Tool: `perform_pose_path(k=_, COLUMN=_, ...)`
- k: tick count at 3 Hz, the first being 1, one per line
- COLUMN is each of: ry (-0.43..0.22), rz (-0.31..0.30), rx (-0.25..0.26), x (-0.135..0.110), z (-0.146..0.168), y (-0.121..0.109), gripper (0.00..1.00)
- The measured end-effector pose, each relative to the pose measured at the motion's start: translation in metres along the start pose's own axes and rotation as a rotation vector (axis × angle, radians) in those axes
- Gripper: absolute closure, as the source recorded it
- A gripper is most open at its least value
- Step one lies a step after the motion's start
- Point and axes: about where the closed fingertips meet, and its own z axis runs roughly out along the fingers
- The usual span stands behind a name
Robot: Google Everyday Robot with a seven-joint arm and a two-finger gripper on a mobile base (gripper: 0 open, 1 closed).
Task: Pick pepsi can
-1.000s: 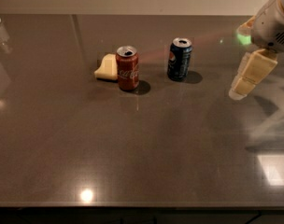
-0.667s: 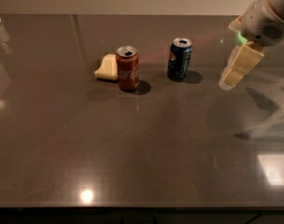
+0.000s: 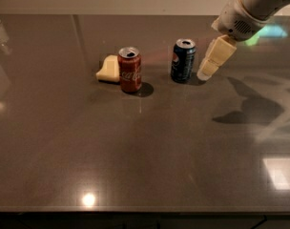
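Observation:
The pepsi can [image 3: 183,60] is dark blue with a round logo and a silver top. It stands upright on the dark table, right of centre at the back. My gripper [image 3: 208,67] hangs from the arm at the upper right, its cream fingers pointing down and left, just to the right of the pepsi can and close to it. It holds nothing that I can see.
A red Coca-Cola can [image 3: 129,69] stands upright left of the pepsi can. A pale yellow sponge [image 3: 109,69] lies against its left side. The dark glossy table [image 3: 135,147] stretches toward the front edge. The arm's shadow falls at the right.
My gripper has moved left and slightly away, from the table's right side to just beside the pepsi can. The cans and sponge have not moved.

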Motion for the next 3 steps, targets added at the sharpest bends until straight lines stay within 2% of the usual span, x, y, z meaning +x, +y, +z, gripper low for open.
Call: perform_pose_path(k=3, ry=0.005, rz=0.131, rx=-0.012, x=-0.013, z=0.055, y=-0.030, gripper=0.00)
